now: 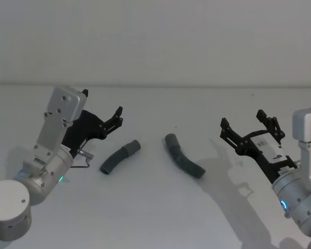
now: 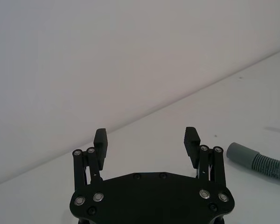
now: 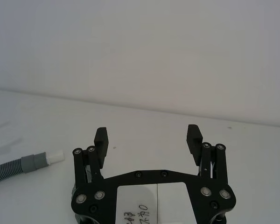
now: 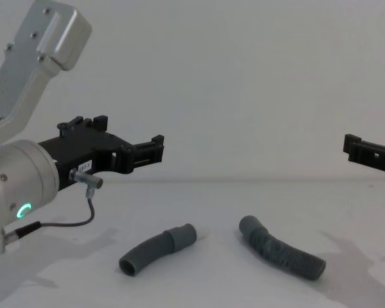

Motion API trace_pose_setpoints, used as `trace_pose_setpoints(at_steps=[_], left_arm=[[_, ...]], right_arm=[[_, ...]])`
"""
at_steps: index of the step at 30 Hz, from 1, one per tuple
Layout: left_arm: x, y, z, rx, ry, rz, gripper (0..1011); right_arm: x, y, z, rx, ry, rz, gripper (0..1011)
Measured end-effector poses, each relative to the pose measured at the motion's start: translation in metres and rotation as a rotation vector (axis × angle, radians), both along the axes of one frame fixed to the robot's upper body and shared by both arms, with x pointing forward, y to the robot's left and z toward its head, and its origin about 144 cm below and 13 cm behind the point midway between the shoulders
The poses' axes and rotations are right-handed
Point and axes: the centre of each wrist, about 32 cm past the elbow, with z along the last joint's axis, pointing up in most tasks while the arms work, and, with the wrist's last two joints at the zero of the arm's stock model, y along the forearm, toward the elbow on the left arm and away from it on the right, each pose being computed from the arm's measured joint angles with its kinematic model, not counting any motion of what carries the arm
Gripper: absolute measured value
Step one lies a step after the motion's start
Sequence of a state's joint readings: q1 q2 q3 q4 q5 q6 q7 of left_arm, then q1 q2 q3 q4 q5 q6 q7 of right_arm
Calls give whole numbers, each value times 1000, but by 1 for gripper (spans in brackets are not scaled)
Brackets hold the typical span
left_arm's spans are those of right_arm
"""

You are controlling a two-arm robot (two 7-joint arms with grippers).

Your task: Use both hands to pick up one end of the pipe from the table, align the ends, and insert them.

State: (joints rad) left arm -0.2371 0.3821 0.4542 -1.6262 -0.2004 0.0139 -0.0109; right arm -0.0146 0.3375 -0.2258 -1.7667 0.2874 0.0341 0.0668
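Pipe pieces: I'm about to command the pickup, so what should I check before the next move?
1. Left gripper open and empty: ok.
2. Right gripper open and empty: ok.
3. Left hose and right hose lying free on the table, apart: ok.
4. Grippers lowered over the hoses: not ok; both hang above the table, outboard of the hoses.
5. Which hose carries the white tip: cannot tell.

Your two pipe pieces (image 1: 120,156) are dark grey and ribbed, one smooth cuff (image 3: 35,161) white-tipped, on a plain white desk (image 1: 155,218). Left claw (image 1: 118,116) and right claw (image 1: 242,120) are black, wrists (image 1: 46,174) silver-grey, left ring light (image 4: 25,209) green.
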Motion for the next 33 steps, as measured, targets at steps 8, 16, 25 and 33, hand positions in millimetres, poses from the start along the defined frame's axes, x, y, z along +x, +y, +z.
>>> trace_pose_setpoints(at_steps=[8, 16, 25, 33], left_arm=[[0, 0, 0, -1, 0, 0, 1001], [2, -2, 3, 9, 17, -15, 1001], [4, -5, 8, 22, 79, -58, 1001], [8, -6, 8, 35, 181, -108, 1001]], right_arm=[[2, -1, 0, -2, 0, 8, 1000], [9, -7, 2, -7, 19, 59, 1000], [19, -14, 6, -8, 83, 138, 1000], [28, -12, 7, -4, 141, 193, 1000]])
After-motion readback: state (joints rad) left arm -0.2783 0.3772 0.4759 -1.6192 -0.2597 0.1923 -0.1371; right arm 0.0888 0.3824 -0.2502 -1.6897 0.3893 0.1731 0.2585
